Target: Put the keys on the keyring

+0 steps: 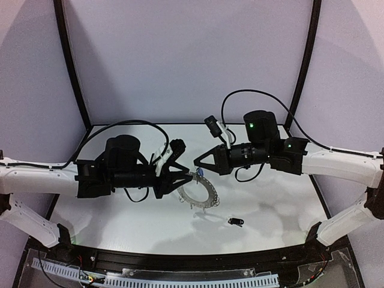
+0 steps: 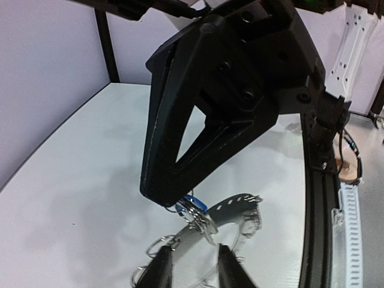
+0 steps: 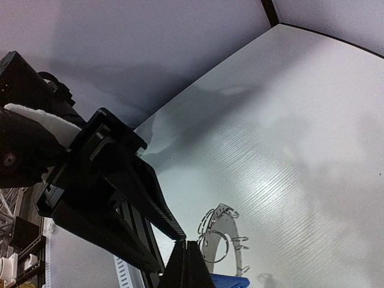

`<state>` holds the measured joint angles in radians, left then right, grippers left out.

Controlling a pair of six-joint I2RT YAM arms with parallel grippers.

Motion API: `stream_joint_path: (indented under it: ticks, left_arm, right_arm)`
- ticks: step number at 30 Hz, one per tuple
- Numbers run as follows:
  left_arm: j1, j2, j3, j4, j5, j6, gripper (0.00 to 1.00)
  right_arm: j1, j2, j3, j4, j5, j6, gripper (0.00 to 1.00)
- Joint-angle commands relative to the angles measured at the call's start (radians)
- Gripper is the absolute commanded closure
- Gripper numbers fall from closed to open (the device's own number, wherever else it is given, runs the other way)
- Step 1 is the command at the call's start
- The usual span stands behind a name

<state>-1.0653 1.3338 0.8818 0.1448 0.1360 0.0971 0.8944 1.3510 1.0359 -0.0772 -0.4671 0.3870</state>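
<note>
My left gripper (image 1: 189, 177) is open at the keyring (image 1: 199, 193), a flat grey ring with thin wire loops, which hangs tilted just above the table from the blue key in my right gripper. In the left wrist view its fingers (image 2: 157, 270) straddle the ring's band (image 2: 198, 237). My right gripper (image 1: 196, 163) is shut on the blue-headed key (image 1: 201, 174) and holds it against the loops at the ring's upper edge, tip to tip with the left gripper. The blue key (image 2: 194, 203) shows under the right gripper (image 2: 169, 201); its head also shows in the right wrist view (image 3: 231, 281). The black-headed key (image 1: 235, 222) lies alone on the table.
The white table (image 1: 270, 198) is walled in by pale panels with black corner posts (image 1: 72, 66). A black rail (image 1: 180, 261) runs along the near edge. The black key lies to the right front of the ring, below the right arm.
</note>
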Motion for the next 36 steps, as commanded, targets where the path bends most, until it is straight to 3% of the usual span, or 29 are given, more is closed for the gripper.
stream_joint_path:
  ticks: [1,12,15,18,19,27,32,33,34,36]
  left_arm:
    - [-0.003,0.012,0.032,-0.003,0.024,0.017,0.71]
    - [-0.003,0.086,0.087,0.044,-0.037,0.068,0.73]
    - [-0.004,0.090,0.089,0.049,-0.036,0.075,0.80]
    - [-0.004,0.088,0.088,0.053,-0.030,0.080,0.97]
    - [-0.004,0.087,0.087,0.051,-0.026,0.082,0.99]
    - [-0.004,0.031,0.036,0.074,-0.015,0.070,0.99]
    - [-0.004,-0.026,0.013,0.081,0.006,0.052,0.99]
    - [-0.005,-0.029,0.015,0.075,0.011,0.046,0.90]
    - [-0.004,-0.035,0.016,0.062,0.022,0.044,0.75]
    - [-0.004,-0.040,0.018,0.049,0.029,0.040,0.62]
  right_arm:
    - [0.012,-0.033,0.032,0.027,0.038,0.033,1.00]
    - [0.025,-0.038,0.046,0.036,0.033,0.032,1.00]
    - [0.025,-0.041,0.046,0.034,0.032,0.029,1.00]
    - [0.026,-0.045,0.042,0.037,0.034,0.029,1.00]
    - [0.026,-0.048,0.040,0.035,0.039,0.028,1.00]
    - [0.024,-0.101,0.027,-0.050,0.150,-0.003,1.00]
    - [0.023,-0.123,-0.005,-0.033,0.141,-0.022,1.00]
    - [0.023,-0.126,-0.008,-0.017,0.128,-0.029,1.00]
    - [0.023,-0.127,-0.011,0.000,0.106,-0.043,1.00]
    - [0.023,-0.126,-0.012,0.018,0.093,-0.069,1.00]
